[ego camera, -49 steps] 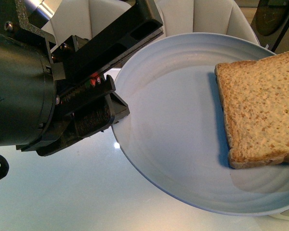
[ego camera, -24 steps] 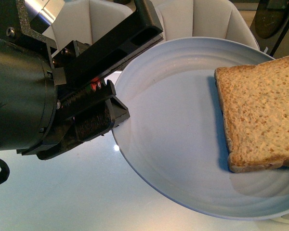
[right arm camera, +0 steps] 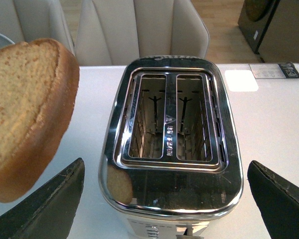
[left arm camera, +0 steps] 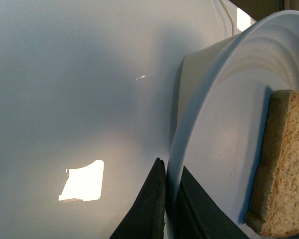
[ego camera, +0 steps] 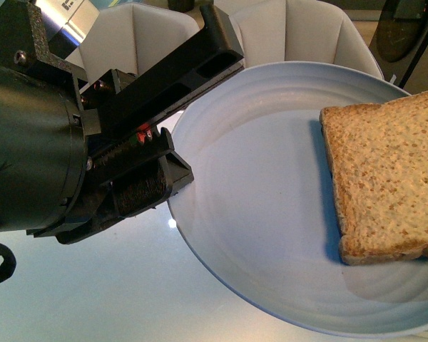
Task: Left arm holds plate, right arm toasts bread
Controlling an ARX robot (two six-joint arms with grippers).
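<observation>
**A:** What's the biggest thing in view?

**B:** The pale, glossy bench (ego camera: 93,285). Cream chair backs (right arm camera: 139,30) stand behind its far edge.

**A:** And the plate?

**B:** The plate (ego camera: 271,214) is round and pale blue-white with faint rings, and it fills much of the front view. The left end effector (ego camera: 189,121) has it by the rim. One flat black jaw lies over the top face and the other sits underneath. In the left wrist view the two jaws are pressed onto the thin rim from both sides.

**A:** Anything under the right arm?

**B:** A chrome toaster (right arm camera: 169,194) stands upright on the bench, and both of its slots are empty. The right end effector (right arm camera: 165,167) hangs above it with its dark fingers spread wide. One finger shows on each side of the toaster, and nothing is held between them.

**A:** Where is the bread?

**B:** The bread (ego camera: 392,185) lies flat on the plate, on the robot's right-hand part of it. That's the side of the plate opposite the clamped rim, so it is well apart from the left jaws, with bare plate between. In the right wrist view the slice (right arm camera: 25,114) shows beside the toaster, outside the spread fingers and near one of them. I can't tell whether it touches that finger.
</observation>
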